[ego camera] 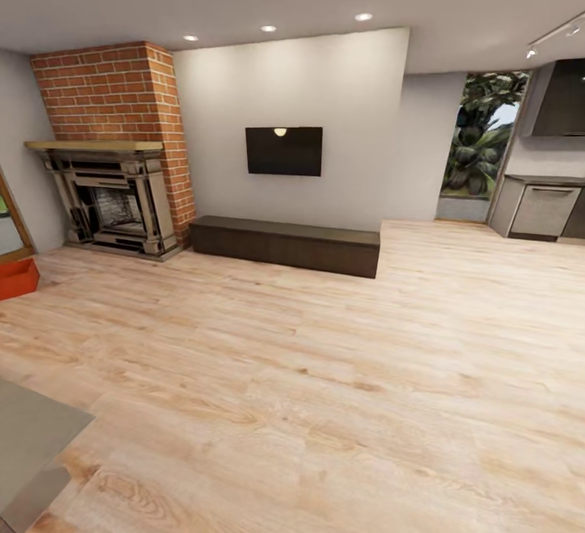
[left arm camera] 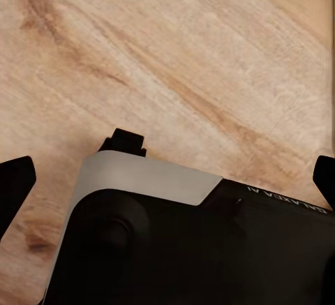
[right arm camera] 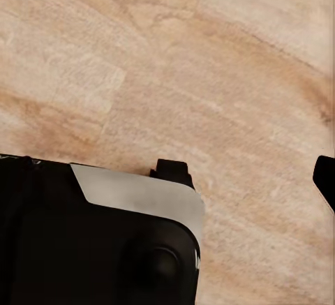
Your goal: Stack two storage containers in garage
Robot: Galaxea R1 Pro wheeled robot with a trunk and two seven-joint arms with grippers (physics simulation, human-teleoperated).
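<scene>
Living room planks (ego camera: 325, 370) stretch ahead of us; 1 storage container (ego camera: 16, 277) sits far left by the fireplace (ego camera: 114, 200). The right claw's spread we cannot tell. Turning carelessly risks clipping it

The left pincer (left arm camera: 167, 172) points down, and its two dark fingertips (left arm camera: 14, 183) stand far apart at the two edges of the left wrist view, so the jaws are wide apart with nothing between them. Between the tips, beneath the pincer, lies the robot's own base (left arm camera: 188, 242), black with a pale grey top edge. In the right wrist view, one fingertip (right arm camera: 325, 179) of the right pincer shows at the edge, and the black-and-grey base (right arm camera: 98, 242) lies under it as well. The second tip is out of the picture, so its opening cannot be judged.
</scene>
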